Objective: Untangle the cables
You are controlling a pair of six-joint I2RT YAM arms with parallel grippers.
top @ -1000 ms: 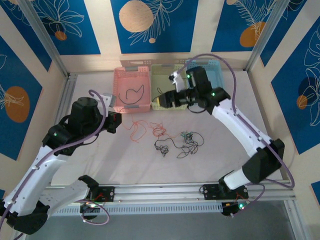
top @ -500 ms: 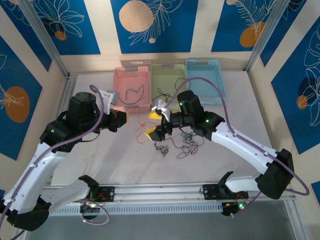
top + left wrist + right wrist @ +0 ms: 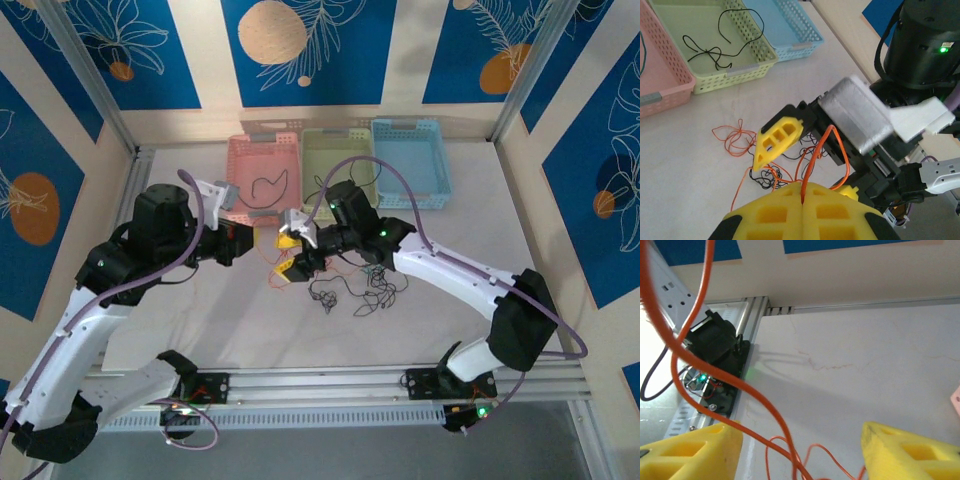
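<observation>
My left gripper [image 3: 258, 240] [image 3: 803, 189] is shut on an orange cable [image 3: 816, 156] that rises in a loop from between its yellow fingers. My right gripper [image 3: 289, 256] [image 3: 800, 450] hangs right beside it, open, its yellow fingers [image 3: 776, 141] on either side of that orange cable [image 3: 720, 372] without pinching it. More orange loops [image 3: 732, 141] and a small black tangle [image 3: 766, 178] lie on the table under both grippers. Other black cables [image 3: 375, 288] lie loose to the right.
Three baskets stand at the back: pink [image 3: 262, 141] with a black cable [image 3: 266, 187] in it, green [image 3: 735, 70] with a black cable [image 3: 715, 50] in it, and blue [image 3: 412, 168]. An aluminium rail [image 3: 747, 320] borders the table.
The right arm has swung from the green basket down and left to the left gripper, its fingers now astride the orange cable. The left gripper stays shut and has barely moved.
</observation>
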